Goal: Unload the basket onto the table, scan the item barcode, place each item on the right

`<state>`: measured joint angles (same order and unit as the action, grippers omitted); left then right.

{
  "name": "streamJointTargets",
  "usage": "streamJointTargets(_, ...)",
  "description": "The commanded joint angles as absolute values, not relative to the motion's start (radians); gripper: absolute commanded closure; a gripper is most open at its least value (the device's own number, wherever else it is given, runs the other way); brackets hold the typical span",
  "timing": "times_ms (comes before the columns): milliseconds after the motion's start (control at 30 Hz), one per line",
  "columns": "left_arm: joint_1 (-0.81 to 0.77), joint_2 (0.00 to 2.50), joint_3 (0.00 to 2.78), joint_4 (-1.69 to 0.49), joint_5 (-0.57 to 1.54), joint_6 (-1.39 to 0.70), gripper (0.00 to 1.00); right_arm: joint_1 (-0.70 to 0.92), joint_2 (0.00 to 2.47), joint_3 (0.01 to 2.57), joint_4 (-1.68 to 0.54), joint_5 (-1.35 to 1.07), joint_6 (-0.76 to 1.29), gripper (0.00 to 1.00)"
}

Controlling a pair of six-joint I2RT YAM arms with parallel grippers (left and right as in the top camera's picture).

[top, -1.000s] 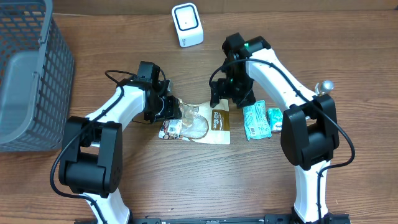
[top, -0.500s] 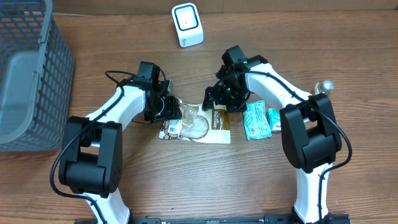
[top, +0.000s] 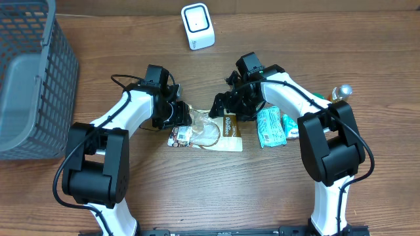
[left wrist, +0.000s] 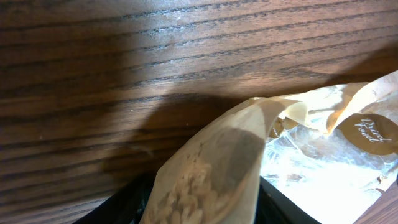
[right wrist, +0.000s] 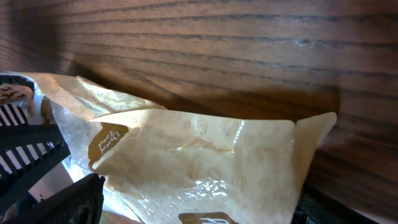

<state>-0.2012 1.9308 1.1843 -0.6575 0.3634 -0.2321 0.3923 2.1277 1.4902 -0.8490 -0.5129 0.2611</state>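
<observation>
**Soft snack bag between half-open left fingers, barcode side uncertain**

Dark wood-grain bench fills the overhead view, with a grey mesh basket at the far left edge.

Left of centre, the left fingers are half open around the left edge of the snack bag, whose paper corner rises between them in the wrist view. The bag lies flat at the centre of the frame. It is thin paper with a clear crinkly window, so I judge it light, floppy and easily creased. The stiffer sealed edges seem the best places to grip, since the window would slip and buckle.

A white sticker at the bag's lower left may carry the barcode, but it is too small to read. A brown label and a round brown seal bear pale script that I cannot make out.

At the top centre stands the white scanner.

Right of centre, the right fingers are spread wide over the bag's upper right edge, holding nothing. Mint-green packets lie just beyond, their print illegible.
</observation>
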Motion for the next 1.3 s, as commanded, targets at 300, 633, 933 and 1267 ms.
streamJointTargets(300,-0.206,1.958,1.149,-0.667,0.311,-0.232,0.48,0.418,2.168,1.412,-0.764,-0.595,0.263,0.15)
streamJointTargets(633,-0.206,1.958,1.149,-0.665,0.311,-0.232,0.48,0.419,2.168,1.374,-0.649,-0.808,0.264,0.23)
streamJointTargets(933,-0.206,1.958,1.149,-0.665,0.311,-0.232,0.48,0.42,2.168,1.361,-0.598,-0.855,0.261,0.5)
streamJointTargets(1267,-0.206,1.958,1.149,-0.665,0.311,-0.232,0.37,0.419,2.168,1.361,-0.584,-0.766,0.261,0.63)
